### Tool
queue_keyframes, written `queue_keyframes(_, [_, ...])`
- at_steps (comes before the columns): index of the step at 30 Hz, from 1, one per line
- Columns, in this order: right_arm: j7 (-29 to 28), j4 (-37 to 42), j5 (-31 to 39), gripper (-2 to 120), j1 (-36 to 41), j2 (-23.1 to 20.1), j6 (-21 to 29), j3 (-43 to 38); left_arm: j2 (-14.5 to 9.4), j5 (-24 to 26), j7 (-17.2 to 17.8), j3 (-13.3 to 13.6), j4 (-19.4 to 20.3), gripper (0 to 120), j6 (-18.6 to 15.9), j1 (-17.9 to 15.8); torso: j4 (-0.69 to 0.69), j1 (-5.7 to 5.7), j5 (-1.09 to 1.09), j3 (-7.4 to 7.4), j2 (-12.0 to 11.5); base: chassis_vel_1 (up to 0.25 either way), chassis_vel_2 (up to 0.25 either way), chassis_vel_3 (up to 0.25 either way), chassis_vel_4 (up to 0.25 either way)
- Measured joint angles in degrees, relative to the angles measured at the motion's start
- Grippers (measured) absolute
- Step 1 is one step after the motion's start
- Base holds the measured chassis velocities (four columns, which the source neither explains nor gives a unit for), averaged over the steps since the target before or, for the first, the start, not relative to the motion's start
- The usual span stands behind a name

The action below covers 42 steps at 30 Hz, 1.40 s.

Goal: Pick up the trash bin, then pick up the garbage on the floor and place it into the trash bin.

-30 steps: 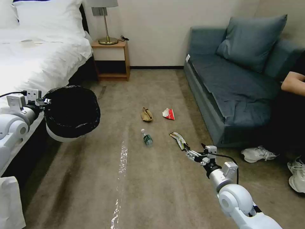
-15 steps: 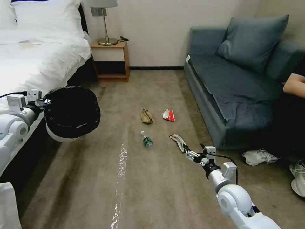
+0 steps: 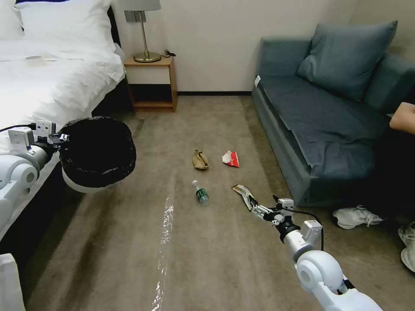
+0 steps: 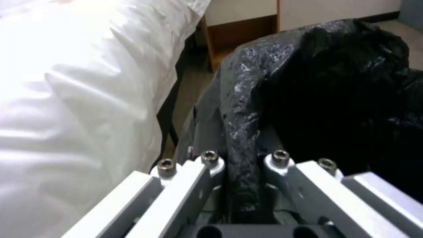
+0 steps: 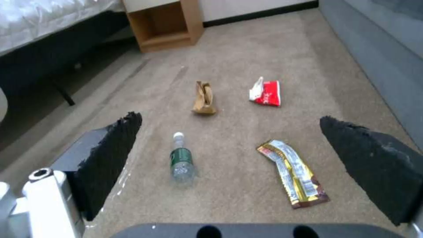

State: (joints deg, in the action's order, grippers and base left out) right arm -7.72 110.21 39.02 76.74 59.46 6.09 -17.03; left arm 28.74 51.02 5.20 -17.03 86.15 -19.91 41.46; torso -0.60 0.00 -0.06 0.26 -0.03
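My left gripper (image 3: 58, 139) is shut on the rim of the trash bin (image 3: 97, 151), a white bin with a black bag, and holds it up off the floor (image 3: 207, 259) beside the bed. In the left wrist view the bag-covered rim (image 4: 241, 132) sits clamped between the fingers. My right gripper (image 3: 258, 210) hangs open, low over the carpet. Just beyond its tips lies the dark-and-gold wrapper (image 3: 243, 194) (image 5: 293, 172). The clear bottle (image 3: 200, 192) (image 5: 181, 162), brown paper bag (image 3: 199, 159) (image 5: 204, 98) and red-and-white packet (image 3: 230, 158) (image 5: 265, 93) lie farther on.
A white bed (image 3: 47, 82) runs along the left and a wooden nightstand (image 3: 151, 82) stands at the back wall. A blue sofa (image 3: 320, 116) lines the right side, with white sneakers (image 3: 356, 217) and a seated person beside it. A shiny streak (image 3: 164, 242) crosses the carpet.
The whole head view has shifted a little, with the litter now slightly lower in the picture, so the camera moved. Both arms keep their poses, and the bin stays held.
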Motion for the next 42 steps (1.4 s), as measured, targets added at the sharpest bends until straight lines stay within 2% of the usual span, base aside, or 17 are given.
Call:
queue_keyframes(16, [0.02, 0.10, -1.15, 100, 0.66, 0.54, -0.01, 0.26, -0.53, 0.09, -0.09, -0.62, 0.57, 5, 0.10, 0.98, 0.00, 0.00, 0.00, 0.00, 0.00, -0.045, 0.036, 0.036, -0.033])
queue_keyframes(29, [0.25, -0.95, -1.37, 100, 0.50, 0.59, -0.20, 0.56, 0.69, -0.40, -0.25, -0.29, -0.12, 5, 0.18, 0.79, 0.00, 0.00, 0.00, 0.00, 0.00, -0.063, 0.059, 0.057, -0.067])
queue_keyframes(42, [0.31, -2.42, -1.34, 100, -1.23, 1.17, -0.23, 1.86, 0.94, -0.87, -0.87, -0.15, -1.11, 5, 0.33, 0.51, 0.01, 0.00, 0.00, 0.00, 0.00, -0.059, 0.060, 0.062, -0.057])
